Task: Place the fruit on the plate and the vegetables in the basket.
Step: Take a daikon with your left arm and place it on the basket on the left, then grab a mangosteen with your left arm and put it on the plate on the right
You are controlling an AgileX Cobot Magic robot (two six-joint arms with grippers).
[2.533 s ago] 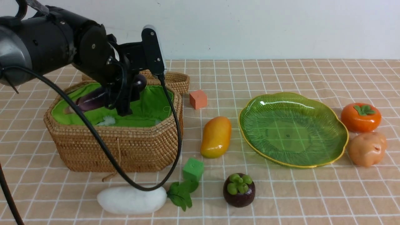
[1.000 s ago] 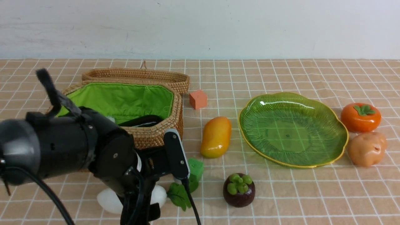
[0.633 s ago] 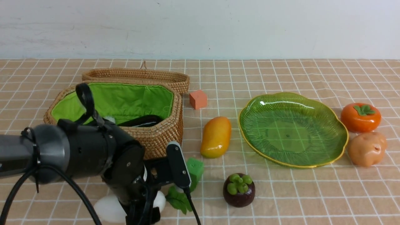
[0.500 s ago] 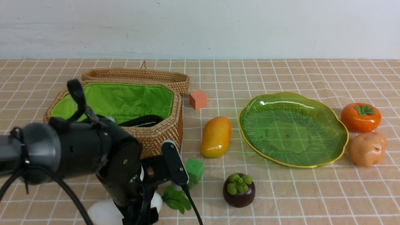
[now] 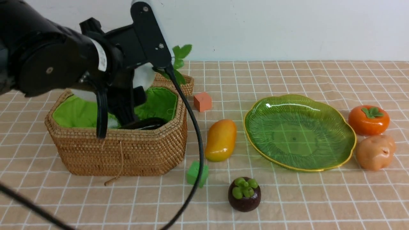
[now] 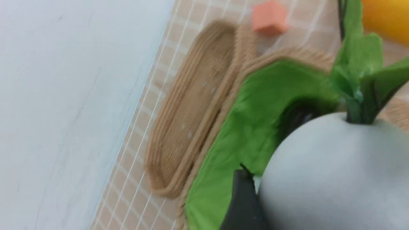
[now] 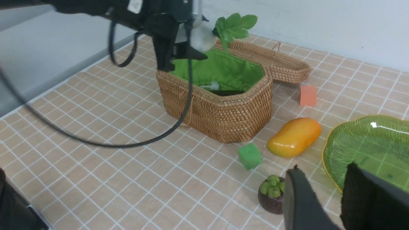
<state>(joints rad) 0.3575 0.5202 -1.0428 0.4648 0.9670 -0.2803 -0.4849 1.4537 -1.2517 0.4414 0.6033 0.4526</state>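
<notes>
Front view has the left gripper (image 5: 123, 99) clamped around the white radish (image 5: 144, 76), holding it in the air over the open basket (image 5: 127, 150) with its green leaves pointing toward the right. Inside the basket, against the near wall, a dark glossy shape shows, most likely the eggplant (image 5: 147, 123). By that reading one vegetable is delivered and a second only needs releasing. The potato (image 5: 375, 151) lies on the cloth at the far right, just beside the plate (image 5: 300, 132), and is the last vegetable to fetch. The plate is bare, so the fruit half is not yet begun: the mango (image 5: 221, 140) lies between basket and plate, the mangosteen (image 5: 244, 194) sits nearer than both, and the persimmon (image 5: 369, 119) rests right of the plate, just beyond the potato. In its wrist view the right gripper (image 7: 322, 174) hovers near the mangosteen, jaws parted, nothing between them
</notes>
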